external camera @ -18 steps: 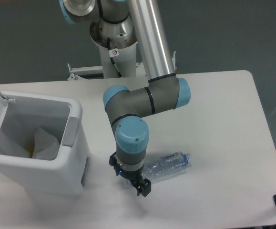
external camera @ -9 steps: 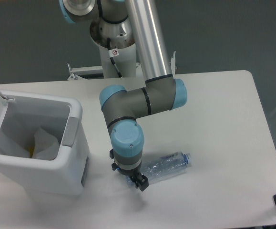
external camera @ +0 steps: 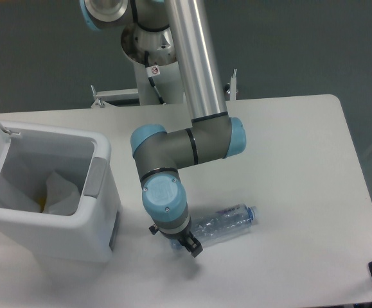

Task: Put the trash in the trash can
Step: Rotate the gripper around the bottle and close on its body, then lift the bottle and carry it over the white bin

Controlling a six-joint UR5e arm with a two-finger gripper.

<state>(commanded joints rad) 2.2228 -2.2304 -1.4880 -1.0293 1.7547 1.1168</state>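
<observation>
Gripper (external camera: 187, 244) low over table (external camera: 301, 167) at left end of crushed bottle (external camera: 225, 222), likely lining up a grasp (jaw opening hidden by wrist, cannot tell); trash can (external camera: 102, 192) open at left.

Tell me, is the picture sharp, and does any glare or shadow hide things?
Fixed camera: even, soft light; a bright streak on the metal arm tube; faint shadow under the claw; the clear bottle looks slightly soft; the claw is small and dark.
</observation>
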